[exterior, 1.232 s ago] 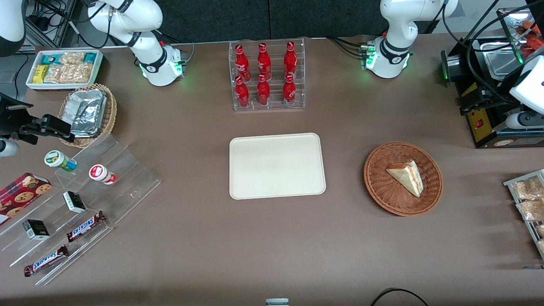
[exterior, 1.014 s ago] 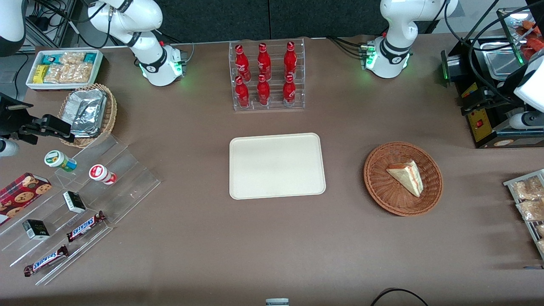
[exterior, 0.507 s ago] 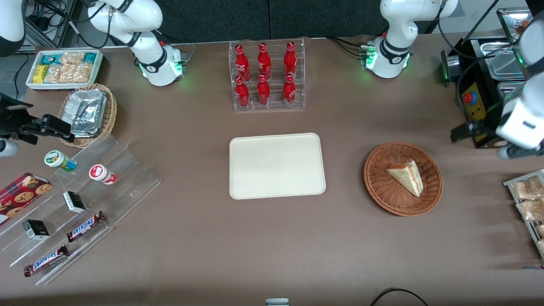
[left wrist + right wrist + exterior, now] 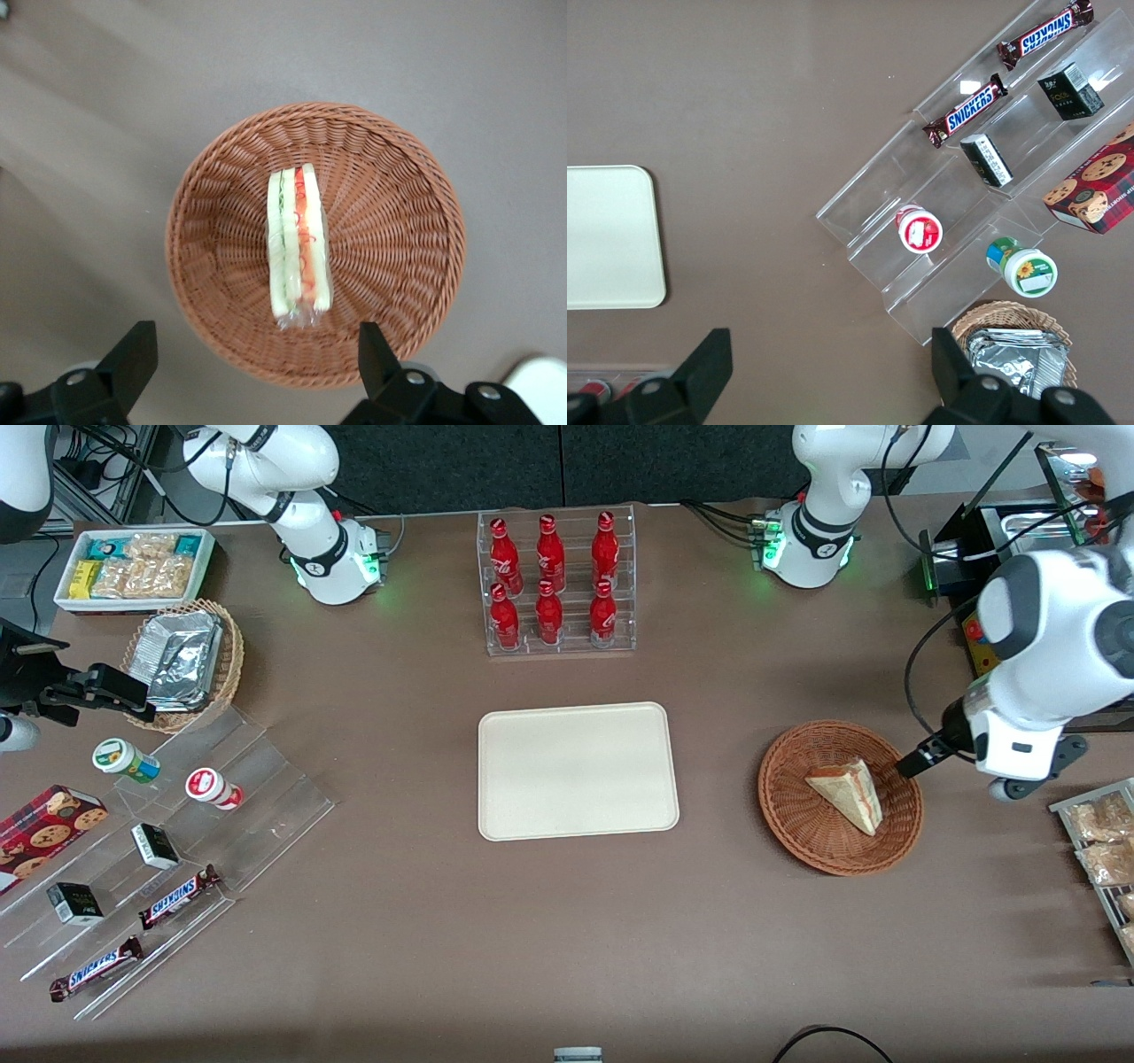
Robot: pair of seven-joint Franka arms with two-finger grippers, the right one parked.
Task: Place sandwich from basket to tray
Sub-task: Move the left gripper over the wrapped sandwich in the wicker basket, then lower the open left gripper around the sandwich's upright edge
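Sandwich [image 4: 299, 248] lies mid-basket [image 4: 399, 230], wrapped in what looks like film, below the gripper [image 4: 252, 363], whose fingers [image 4: 133, 359] are spread wide and hold nothing.

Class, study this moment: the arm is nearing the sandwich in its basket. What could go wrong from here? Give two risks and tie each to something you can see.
1. The sandwich stands on a narrow edge in the basket; an off-centre touch may topple it.
2. The gripper, open above the basket's rim, could catch the wicker on descent and drag the basket away from the tray.
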